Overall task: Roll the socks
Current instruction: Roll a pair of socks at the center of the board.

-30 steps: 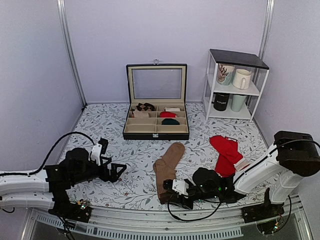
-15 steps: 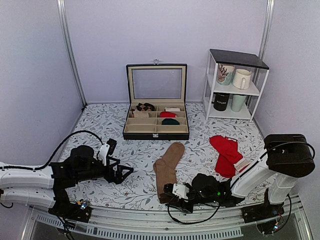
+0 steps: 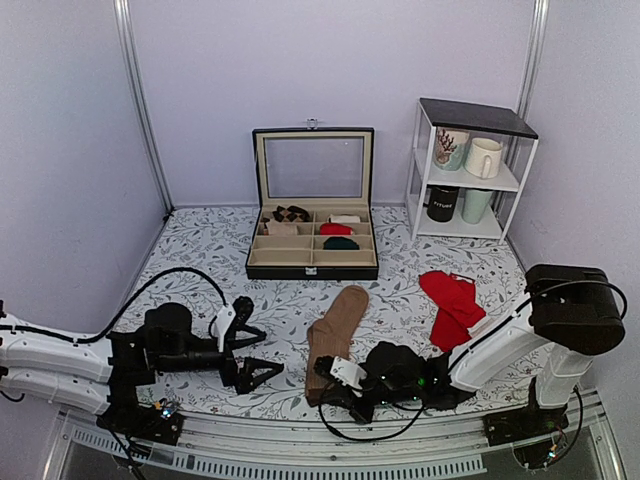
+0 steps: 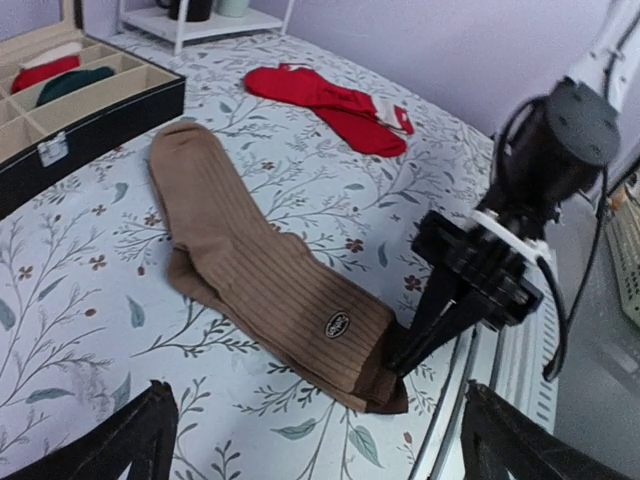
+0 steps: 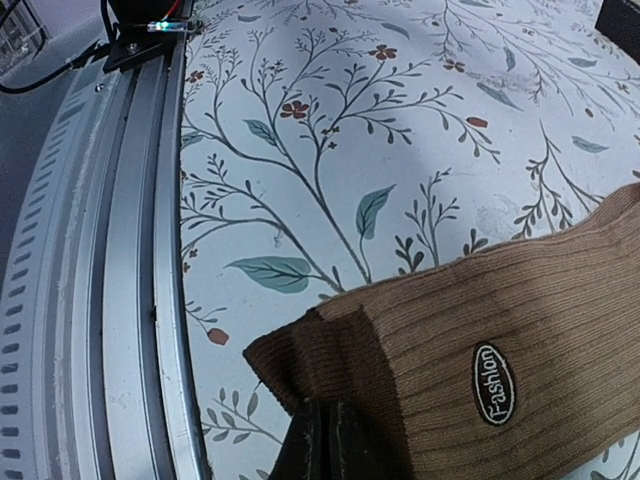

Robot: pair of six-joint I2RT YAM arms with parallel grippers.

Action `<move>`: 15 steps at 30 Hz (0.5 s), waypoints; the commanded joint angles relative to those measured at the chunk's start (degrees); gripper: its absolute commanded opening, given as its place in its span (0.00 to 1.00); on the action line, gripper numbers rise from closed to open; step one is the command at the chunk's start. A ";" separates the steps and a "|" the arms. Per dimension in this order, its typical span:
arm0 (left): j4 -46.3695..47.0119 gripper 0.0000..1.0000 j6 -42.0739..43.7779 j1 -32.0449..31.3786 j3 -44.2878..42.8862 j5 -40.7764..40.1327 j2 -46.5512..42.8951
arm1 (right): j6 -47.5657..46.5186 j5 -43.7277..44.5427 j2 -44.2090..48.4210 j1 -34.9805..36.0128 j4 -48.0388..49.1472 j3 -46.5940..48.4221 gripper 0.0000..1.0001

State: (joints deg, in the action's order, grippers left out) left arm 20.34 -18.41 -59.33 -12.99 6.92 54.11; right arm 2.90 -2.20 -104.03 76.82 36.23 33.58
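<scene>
At the desk (image 3: pixel 200 260) front, socks (image 5: pixel 520 310) are clamped in the right tool (image 5: pixel 322 430), left tool (image 3: pixel 260 353) wide open; bottom layer may be missed.

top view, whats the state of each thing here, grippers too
tan socks, flat and unrolled, near end pinched by the right gripper
right gripper, shut on the tan socks' near end
left gripper, open, apart from the socks
red socks, flat, unrolled, untouched
black divider box, lid open, small rolls in some compartments
</scene>
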 commanded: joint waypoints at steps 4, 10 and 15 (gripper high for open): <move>6.91 0.98 6.26 -7.93 1.18 -1.48 5.29 | 12.71 -18.60 2.41 -6.87 -13.68 -0.63 0.00; 9.00 0.93 7.95 -11.81 -2.34 -2.84 15.12 | 17.88 -26.77 0.33 -10.93 -21.42 4.18 0.00; 11.57 0.87 10.01 -13.58 -4.57 -3.20 21.29 | 20.86 -30.44 -0.43 -12.94 -22.98 4.95 0.00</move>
State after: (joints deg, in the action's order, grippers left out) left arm 27.88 -11.20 -71.13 -14.76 4.54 71.94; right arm 19.53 -27.66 -102.39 65.21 20.86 38.33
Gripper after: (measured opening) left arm 0.893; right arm 0.023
